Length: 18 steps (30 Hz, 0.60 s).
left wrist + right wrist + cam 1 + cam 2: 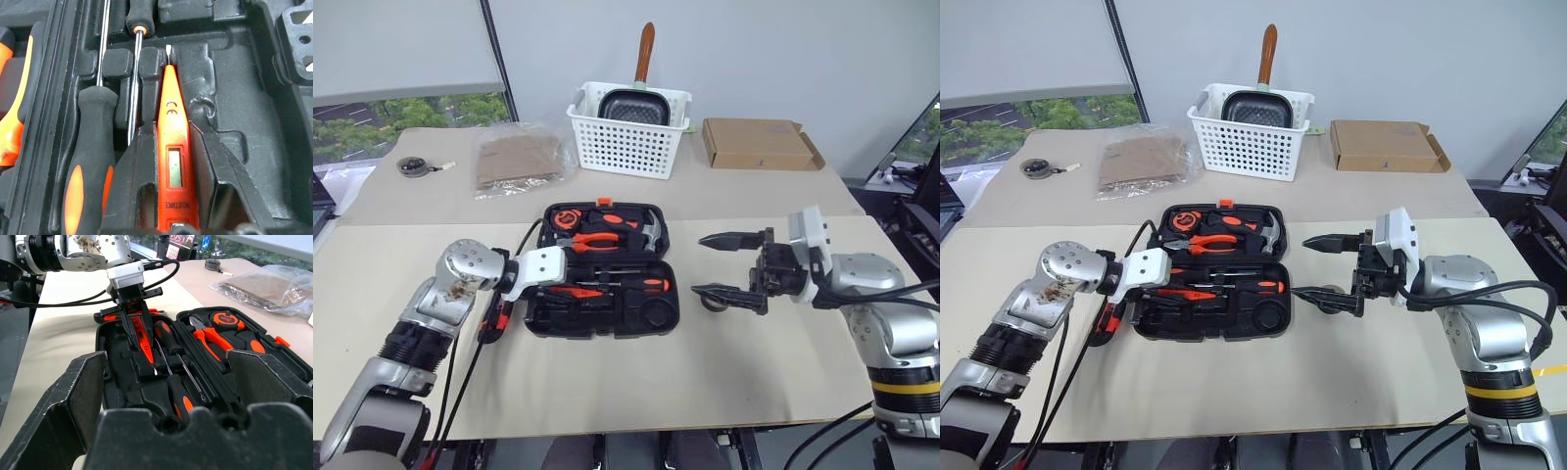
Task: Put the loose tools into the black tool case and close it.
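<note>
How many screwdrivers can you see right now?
3: two long screwdrivers side by side in the case, one small orange screwdriver gripped by the left hand over its slot.

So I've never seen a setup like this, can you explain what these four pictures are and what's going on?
It is a two-armed robot at a table. Two pictures come from cameras in its head, looking down; the other two sit on its wrists. The left pincer is shut on a small orange screwdriver, over a slot in the open black tool case, beside two long screwdrivers already in it. The right pincer hangs open beside the case. Farther back: a white basket with a pan, and a cardboard box.
</note>
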Motion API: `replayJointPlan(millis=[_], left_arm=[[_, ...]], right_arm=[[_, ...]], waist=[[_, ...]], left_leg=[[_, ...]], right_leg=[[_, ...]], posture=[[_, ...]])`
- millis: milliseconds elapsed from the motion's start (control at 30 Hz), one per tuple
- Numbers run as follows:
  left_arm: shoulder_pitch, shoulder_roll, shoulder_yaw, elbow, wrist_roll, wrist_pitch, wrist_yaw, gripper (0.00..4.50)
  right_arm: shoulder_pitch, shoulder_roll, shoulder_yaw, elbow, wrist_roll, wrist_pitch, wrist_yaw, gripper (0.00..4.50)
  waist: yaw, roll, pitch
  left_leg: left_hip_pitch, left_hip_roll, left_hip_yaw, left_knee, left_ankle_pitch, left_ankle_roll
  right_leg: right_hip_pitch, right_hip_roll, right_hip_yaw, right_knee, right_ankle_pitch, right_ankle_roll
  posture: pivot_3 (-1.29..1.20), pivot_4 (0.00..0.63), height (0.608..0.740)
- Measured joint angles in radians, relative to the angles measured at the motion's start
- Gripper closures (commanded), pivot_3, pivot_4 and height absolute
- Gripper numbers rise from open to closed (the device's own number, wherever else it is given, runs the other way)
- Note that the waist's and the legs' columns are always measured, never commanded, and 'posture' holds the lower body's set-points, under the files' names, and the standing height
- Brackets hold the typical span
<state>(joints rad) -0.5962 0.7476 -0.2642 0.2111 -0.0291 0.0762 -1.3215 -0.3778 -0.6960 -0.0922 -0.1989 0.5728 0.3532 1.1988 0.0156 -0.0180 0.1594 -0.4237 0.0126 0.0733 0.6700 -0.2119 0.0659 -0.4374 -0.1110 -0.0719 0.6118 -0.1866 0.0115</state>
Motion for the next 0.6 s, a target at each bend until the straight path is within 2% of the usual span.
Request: replayJointPlan(millis=[100, 167, 400, 500, 600], left_arm=[[-0.006, -0.006, -0.002, 0.004, 0.001, 0.009, -0.005, 4.02], [-0.008, -0.012, -0.003, 0.006, 0.001, 0.015, -0.008, 3.02], [0.024, -0.035, 0.018, 0.007, -0.049, 0.061, -0.004, 0.6], [0.034, -0.039, 0.084, -0.04, -0.112, 0.084, 0.016, 0.6], [0.073, -0.035, 0.25, -0.172, -0.277, 0.194, 0.049, 0.6]], right_arm=[[0.0, 0.0, 0.0, 0.0, 0.0, -0.01, 0.0, 0.0], [0.0, 0.0, 0.0, 0.0, 0.0, -0.017, 0.0, 0.0], [0.004, -0.002, 0.0, 0.002, 0.0, -0.021, 0.005, 0.0], [0.005, -0.002, 0.0, 0.003, -0.001, -0.021, 0.009, 0.0], [0.009, -0.005, 0.0, 0.005, -0.001, -0.025, 0.014, 0.0]], waist=[[0.002, 0.0, 0.0], [0.004, 0.0, 0.0], [0.011, 0.0, 0.0], [0.012, 0.0, 0.0], [0.006, 0.0, 0.0]], left_leg=[[0.0, 0.0, 0.0, 0.001, 0.0, 0.0], [0.0, 0.0, 0.0, 0.002, 0.0, 0.0], [-0.002, 0.0, 0.0, 0.006, -0.001, 0.002], [-0.002, 0.001, 0.0, 0.007, -0.001, 0.002], [-0.002, 0.001, 0.0, 0.007, -0.002, 0.003]], right_leg=[[0.0, 0.0, 0.0, 0.0, 0.0, 0.0], [0.001, 0.0, 0.0, 0.0, 0.0, 0.0], [0.0, 0.0, 0.0, 0.001, 0.001, 0.001], [0.0, -0.001, 0.0, 0.0, 0.001, 0.001], [0.0, -0.002, 0.001, 0.0, 0.001, 0.001]], posture=[[0.0, 0.15, 0.7], [0.0, 0.15, 0.7], [0.0, 0.15, 0.7], [0.0, 0.15, 0.7], [0.0, 0.15, 0.7]])
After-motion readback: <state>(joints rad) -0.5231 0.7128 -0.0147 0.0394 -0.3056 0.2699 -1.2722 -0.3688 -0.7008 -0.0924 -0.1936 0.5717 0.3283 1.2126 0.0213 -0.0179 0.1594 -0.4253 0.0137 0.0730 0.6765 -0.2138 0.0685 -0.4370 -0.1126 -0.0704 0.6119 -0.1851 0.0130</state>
